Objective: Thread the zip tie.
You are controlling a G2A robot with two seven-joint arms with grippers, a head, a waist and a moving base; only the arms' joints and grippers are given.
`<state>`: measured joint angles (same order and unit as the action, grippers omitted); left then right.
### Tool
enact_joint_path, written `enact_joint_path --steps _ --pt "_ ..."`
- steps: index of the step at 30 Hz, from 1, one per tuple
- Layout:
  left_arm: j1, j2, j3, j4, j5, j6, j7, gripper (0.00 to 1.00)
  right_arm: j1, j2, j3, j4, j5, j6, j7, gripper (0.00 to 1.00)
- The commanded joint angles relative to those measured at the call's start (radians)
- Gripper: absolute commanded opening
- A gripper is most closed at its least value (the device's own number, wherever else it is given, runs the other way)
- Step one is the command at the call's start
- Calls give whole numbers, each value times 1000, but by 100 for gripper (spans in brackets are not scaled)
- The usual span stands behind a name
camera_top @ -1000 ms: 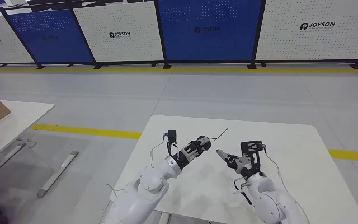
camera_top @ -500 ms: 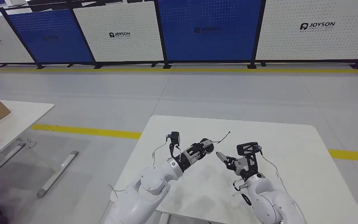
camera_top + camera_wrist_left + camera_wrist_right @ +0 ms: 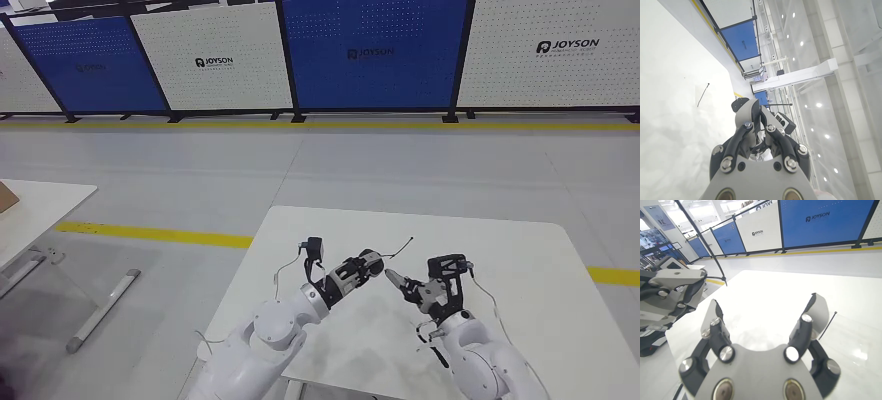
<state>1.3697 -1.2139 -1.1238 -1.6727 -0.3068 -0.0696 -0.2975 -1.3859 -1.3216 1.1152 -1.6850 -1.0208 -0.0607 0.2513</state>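
Note:
My left gripper (image 3: 372, 262) (image 3: 758, 111) is shut on a black zip tie (image 3: 395, 246) (image 3: 778, 104), held above the white table (image 3: 500, 250). The strap sticks out past the fingertips, away from me and to the right. In the right wrist view the left gripper (image 3: 696, 283) shows off to one side, with the tie's head end (image 3: 723, 279) just beyond it. My right gripper (image 3: 400, 282) (image 3: 765, 303) stands open and empty a short way right of the left one, fingertips pointing toward it. A second black zip tie (image 3: 703, 92) (image 3: 827, 326) lies flat on the table beside the right gripper.
The table's left edge runs close to my left arm. Bare tabletop stretches to the right and toward the back. Blue and white fence panels (image 3: 370, 50) stand across the floor behind a yellow line.
My left arm has edged back and slightly right with the zip tie, so the tie's free end sits a little lower and farther right. The right gripper has barely shifted and stays open.

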Motion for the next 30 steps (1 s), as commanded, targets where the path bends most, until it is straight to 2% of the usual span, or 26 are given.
enact_joint_path --steps 1,2,8,30 --pt "0 0 0 0 1 0 -1 0 2 0 -1 2 4 -4 5 42" --pt "1 0 2 -1 2 -1 -3 0 4 -1 -3 3 6 -8 9 39" --pt "-1 -1 14 6 11 4 -8 0 8 -2 -10 -2 33 -31 16 39" --pt "-7 -3 33 15 44 8 0 0 7 -2 -16 -17 36 -52 24 27"
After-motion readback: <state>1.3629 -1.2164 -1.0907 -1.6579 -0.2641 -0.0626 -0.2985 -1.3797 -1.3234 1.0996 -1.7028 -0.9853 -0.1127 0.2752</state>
